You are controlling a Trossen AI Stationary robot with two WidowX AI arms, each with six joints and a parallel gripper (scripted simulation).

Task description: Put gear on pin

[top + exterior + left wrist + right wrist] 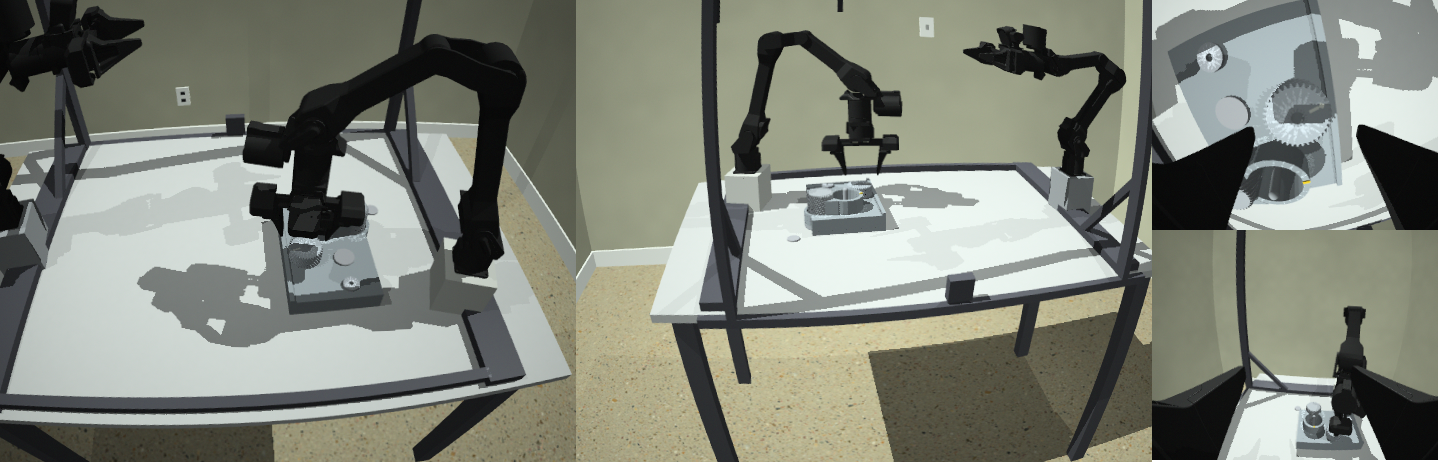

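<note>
A grey fixture plate (330, 265) sits mid-table. On it, a large toothed gear (1298, 114) lies next to a raised collar (1279, 180) with a small yellow mark (1305, 182). I cannot make out an arrow on the gear. The gear also shows in the top view (302, 255). My left gripper (861, 167) is open and empty, its fingers pointing down just above the collar and gear; the left wrist view shows it as well (1305, 130). My right gripper (971, 51) is open and empty, held high and far from the table.
A small gear and a flat round pad (343, 257) sit on the plate's near end. A loose flat disc (792, 238) lies on the table beside the plate. Frame posts (713, 150) and a dark block (960, 287) stand at the table's edges.
</note>
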